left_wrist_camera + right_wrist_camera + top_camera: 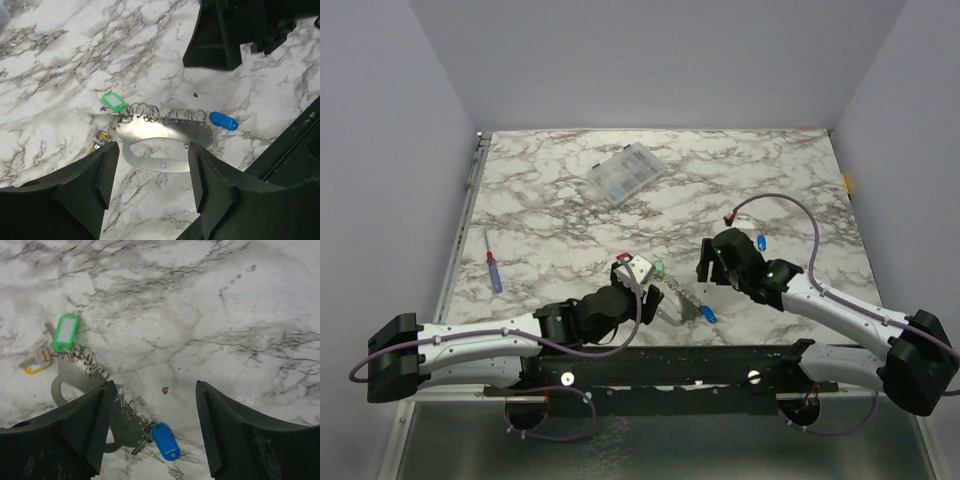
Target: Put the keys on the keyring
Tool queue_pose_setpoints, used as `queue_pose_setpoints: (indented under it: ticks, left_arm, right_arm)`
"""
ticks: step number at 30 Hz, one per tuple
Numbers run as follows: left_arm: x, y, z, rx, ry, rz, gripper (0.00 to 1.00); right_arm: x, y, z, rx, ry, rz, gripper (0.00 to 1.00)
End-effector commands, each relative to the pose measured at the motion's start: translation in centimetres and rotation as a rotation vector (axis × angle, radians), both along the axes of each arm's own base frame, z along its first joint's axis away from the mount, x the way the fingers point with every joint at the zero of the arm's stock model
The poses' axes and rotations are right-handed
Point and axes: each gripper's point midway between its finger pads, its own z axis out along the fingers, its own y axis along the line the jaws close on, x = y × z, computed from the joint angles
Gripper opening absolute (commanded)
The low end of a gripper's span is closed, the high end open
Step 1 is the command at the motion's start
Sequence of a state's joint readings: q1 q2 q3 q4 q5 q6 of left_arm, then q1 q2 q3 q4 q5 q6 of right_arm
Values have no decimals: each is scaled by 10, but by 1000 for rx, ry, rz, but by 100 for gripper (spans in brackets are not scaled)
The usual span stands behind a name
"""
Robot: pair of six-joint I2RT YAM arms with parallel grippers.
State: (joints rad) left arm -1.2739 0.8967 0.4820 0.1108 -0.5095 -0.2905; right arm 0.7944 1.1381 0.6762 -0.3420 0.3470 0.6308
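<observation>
The keyring, a flat grey metal loop with small wire rings along its top edge, lies on the marble. A green-tagged key and a yellow key hang at its left end, a blue-tagged key at its right end. My left gripper is open well above the loop's near rim, gripping nothing. My right gripper is also open and empty, over bare marble behind and right of the keyring. From above, both grippers flank the keyring. Another blue key lies apart to the right.
A clear plastic compartment box sits at the back centre of the table. A red-and-blue screwdriver lies at the left. The right arm's purple cable loops above the table on the right. The right gripper's black body fills the top of the left wrist view.
</observation>
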Motion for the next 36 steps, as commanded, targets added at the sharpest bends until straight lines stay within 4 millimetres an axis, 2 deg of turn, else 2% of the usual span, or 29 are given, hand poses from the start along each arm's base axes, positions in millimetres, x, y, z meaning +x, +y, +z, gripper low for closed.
queue_pose_setpoints:
  ticks: [1, 6, 9, 11, 13, 16, 17, 23, 29, 33, 36]
  left_arm:
    - [8, -21, -8, 47, 52, 27, 62]
    - [18, -47, -22, 143, 70, -89, 51]
    - [22, -60, -37, 207, 71, -241, 48]
    - [24, -62, -46, 277, 23, -309, 50]
    - [28, -62, -51, 309, -40, -352, 56]
    - [26, -66, -56, 240, -66, -471, 62]
    - [31, -66, -58, 224, -69, -476, 64]
    - [35, -74, -89, 266, -25, -546, 63]
    - [42, -72, -81, 194, -207, -519, 69]
    - [36, -70, -91, 221, -228, -555, 73]
    - [32, -70, -99, 283, -302, -584, 71]
  right_arm:
    - [24, -37, 13, 34, -4, -195, 74]
    - [36, -51, 15, 60, 0, -206, 74]
    - [39, -53, 19, 51, -24, -191, 74]
    - [41, -54, 22, 54, -36, -177, 75]
    - [42, -53, 24, 66, -48, -158, 75]
    - [43, -47, 28, 92, -58, -118, 76]
    - [44, -45, 29, 97, -61, -105, 76]
    - [40, -37, 41, 125, -107, 9, 79]
    - [33, -29, 54, 172, -154, 117, 86]
    - [29, -24, 52, 198, -149, 154, 86]
    - [29, -21, 53, 213, -153, 170, 86]
